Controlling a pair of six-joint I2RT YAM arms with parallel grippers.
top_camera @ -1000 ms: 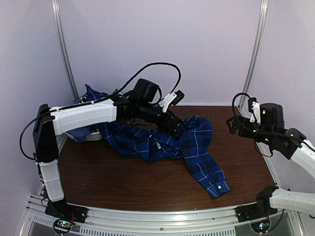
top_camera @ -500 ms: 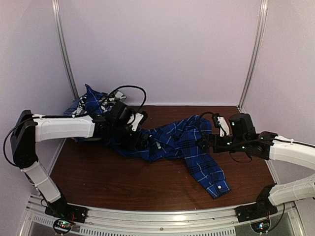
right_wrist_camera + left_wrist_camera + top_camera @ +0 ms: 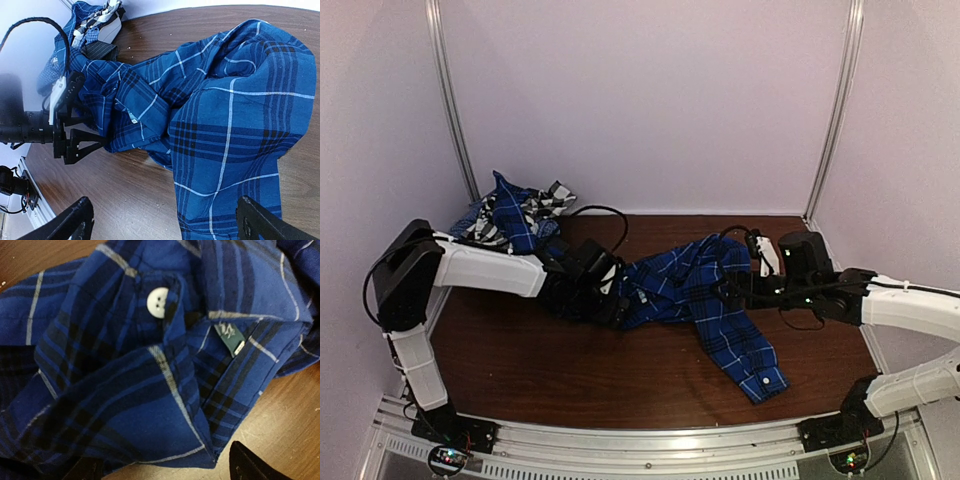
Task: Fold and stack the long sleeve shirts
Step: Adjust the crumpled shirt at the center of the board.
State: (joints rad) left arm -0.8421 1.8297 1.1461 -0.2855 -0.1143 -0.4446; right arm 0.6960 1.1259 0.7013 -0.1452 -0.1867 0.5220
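Along the near edge of the desk (image 3: pixel 570 370) we see a ribbed aluminium rail (image 3: pixel 640 440). The top itself is dark brown wood with a fine grain and a dull sheen.

Nearest us, one sleeve of the royal-blue plaid shirt (image 3: pixel 690 290) runs toward the near right corner and ends in a flat, squared cuff (image 3: pixel 765 382). The rest of that shirt lies crumpled across the middle of the desk. It is soft woven cloth crossed by thin white lines and darker bands, bunched into ridges and deep folds.

At its left end the left claw (image 3: pixel 612 302) stands spread, its black fingers on either side of the collar. The wrist view shows a round white button (image 3: pixel 158 302) and a small dark-green label (image 3: pixel 230 337) there. At the right end the right claw (image 3: pixel 725 291) is spread wide too, low at a puffed fold; we cannot tell whether it touches the cloth.

In the far left corner sits a loose heap of other shirts (image 3: pixel 510 215), showing black-and-white plaid and pale-blue check, slumped against the pale wall.
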